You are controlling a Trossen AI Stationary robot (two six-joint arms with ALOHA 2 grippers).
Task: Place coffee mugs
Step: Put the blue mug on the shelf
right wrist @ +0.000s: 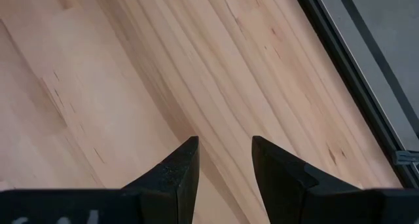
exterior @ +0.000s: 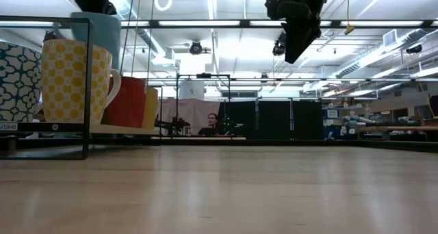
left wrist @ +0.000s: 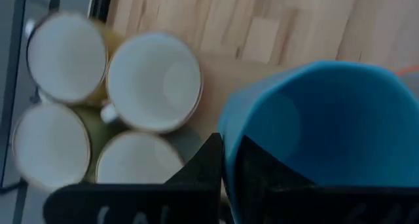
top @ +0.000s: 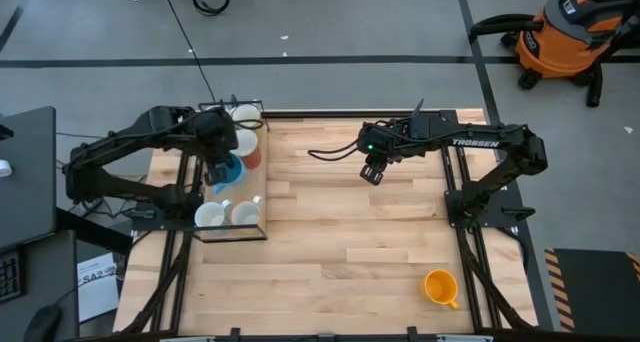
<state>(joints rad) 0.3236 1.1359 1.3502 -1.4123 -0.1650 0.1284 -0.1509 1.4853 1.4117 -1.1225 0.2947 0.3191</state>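
The left gripper (top: 222, 172) hangs over the black-framed rack (top: 262, 218) at the left side of the desk (top: 340, 242), its jaws closed on the rim of a blue mug (top: 228, 170), which is lifted clear of the rack floor. In the left wrist view one dark finger (left wrist: 211, 160) sits outside the blue mug's (left wrist: 314, 132) wall and the other inside it.

Beneath it, more mugs stand in the rack: two white-looking ones at the near end (top: 212, 215) (top: 245, 214), and a red-orange mug (top: 253, 152) and another pale one (top: 245, 113) at the far end. The low view shows a yellow-patterned mug (exterior: 72, 83) and a blue-and-white patterned mug (exterior: 19, 83) side by side in the rack.

An orange mug (top: 439, 286) lies alone on the desk's near right part, well apart from the rack.

The right gripper (top: 372, 172) hovers above the bare middle of the desk toward the far side, jaws parted and holding nothing.
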